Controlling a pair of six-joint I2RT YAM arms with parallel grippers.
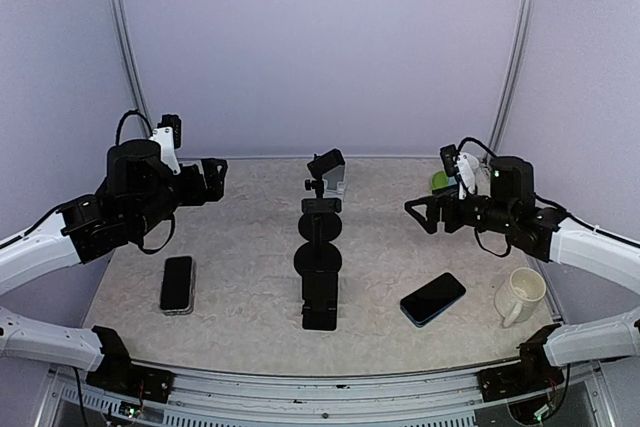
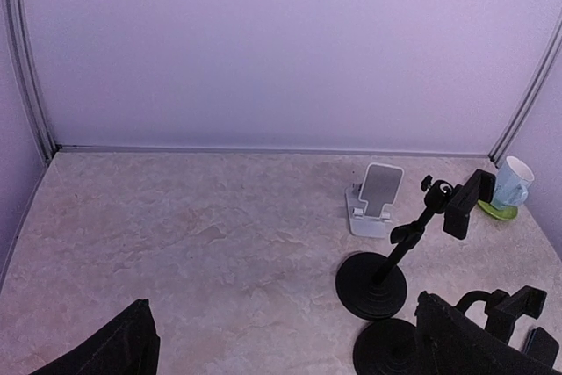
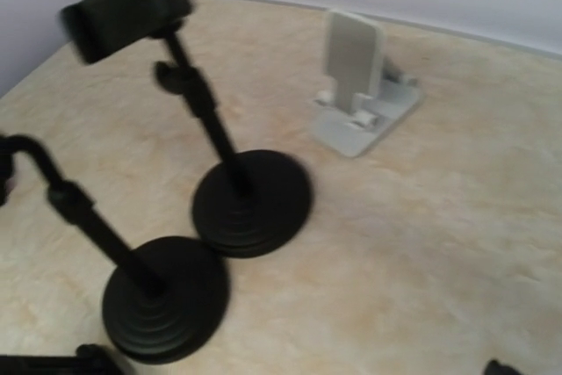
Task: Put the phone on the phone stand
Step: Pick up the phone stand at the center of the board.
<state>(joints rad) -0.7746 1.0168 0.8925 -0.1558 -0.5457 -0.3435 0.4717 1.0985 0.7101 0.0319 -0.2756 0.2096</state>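
Note:
A black phone (image 1: 177, 284) lies flat at the left of the table. A second dark phone (image 1: 433, 298) with a blue edge lies at the right front. Down the middle stand two black clamp phone stands on round bases (image 1: 318, 222) (image 1: 318, 259). A flat black stand (image 1: 320, 303) sits in front of them and a white folding stand (image 1: 336, 187) behind. My left gripper (image 1: 214, 179) hovers open above the table's left back, well off the left phone. My right gripper (image 1: 420, 215) hovers open at the right, above and behind the right phone. Nothing sits between either pair of fingers.
A white mug (image 1: 520, 295) stands near the right front edge. A pale blue cup on a green saucer (image 2: 511, 183) is at the back right. The left wrist view shows the white stand (image 2: 376, 199) and a black stand (image 2: 378, 283). The right wrist view shows the white stand (image 3: 360, 85).

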